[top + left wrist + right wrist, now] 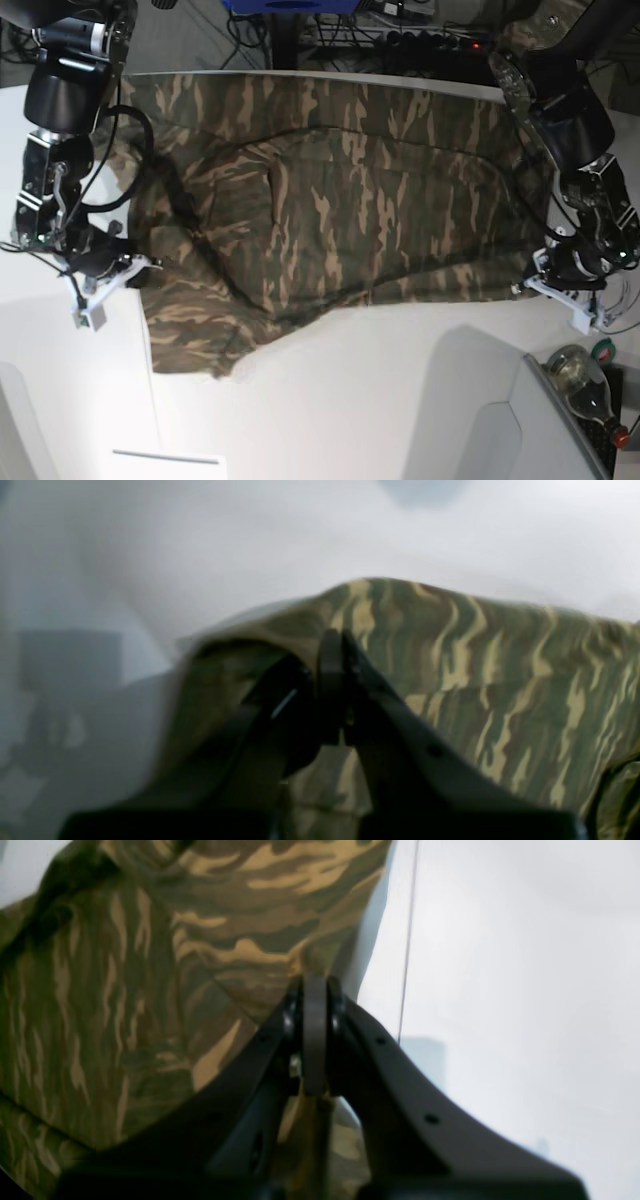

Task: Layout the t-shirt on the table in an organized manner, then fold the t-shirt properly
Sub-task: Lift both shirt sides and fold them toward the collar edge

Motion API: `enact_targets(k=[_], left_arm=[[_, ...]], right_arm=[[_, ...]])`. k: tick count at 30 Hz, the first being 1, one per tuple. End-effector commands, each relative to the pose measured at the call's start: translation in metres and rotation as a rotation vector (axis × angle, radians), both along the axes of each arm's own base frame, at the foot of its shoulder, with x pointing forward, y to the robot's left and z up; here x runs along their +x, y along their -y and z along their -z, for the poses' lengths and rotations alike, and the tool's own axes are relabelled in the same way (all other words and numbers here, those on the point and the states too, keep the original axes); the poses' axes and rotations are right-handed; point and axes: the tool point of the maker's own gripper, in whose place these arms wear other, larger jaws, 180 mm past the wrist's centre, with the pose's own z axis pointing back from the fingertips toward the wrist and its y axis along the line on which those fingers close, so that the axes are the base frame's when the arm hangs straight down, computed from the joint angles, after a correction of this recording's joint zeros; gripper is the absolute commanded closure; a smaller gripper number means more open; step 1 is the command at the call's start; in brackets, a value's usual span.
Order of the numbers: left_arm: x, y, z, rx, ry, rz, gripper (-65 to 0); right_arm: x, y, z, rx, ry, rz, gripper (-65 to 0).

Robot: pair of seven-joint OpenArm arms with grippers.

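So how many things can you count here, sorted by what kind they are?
T-shirt: 1
Table: 1
End effectors: 2, left end effector and right end effector
Glass bottle: 1
Total: 5

My t-shirt lay spread on the table, my left gripper and right gripper pinched its side edges
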Motion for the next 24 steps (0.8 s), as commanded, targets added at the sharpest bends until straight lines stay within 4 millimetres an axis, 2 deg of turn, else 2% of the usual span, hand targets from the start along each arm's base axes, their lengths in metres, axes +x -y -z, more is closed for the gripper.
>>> enact_targets(k=[1, 7, 12, 19, 24], left_arm=[[0.009, -0.013, -0.022, 0.032, 0.049, -0.001, 0.0], [-0.002, -0.021, -0.026, 0.081, 0.001, 0.117, 0.0], [-0.007, -0.026, -0.025, 0.095, -0.009, 0.127, 0.0], [-0.011, -0.026, -0.022, 0.097, -0.018, 0.128, 0.0], [-0.011, -0.021, -0.023, 0.104, -0.012, 0.182, 0.0]], right_arm=[[0.015, 0.011, -0.018, -0.017, 0.062, 0.006, -0.2], [0.022, 0.027, -0.026, -0.042, 0.122, 0.028, -0.2], [0.03, 0.036, -0.035, -0.058, 0.189, 0.041, 0.0], [0.05, 0.016, -0.044, -0.114, 0.297, -0.085, 0.0], [0.063, 0.033, -0.049, -0.123, 0.351, -0.056, 0.0]])
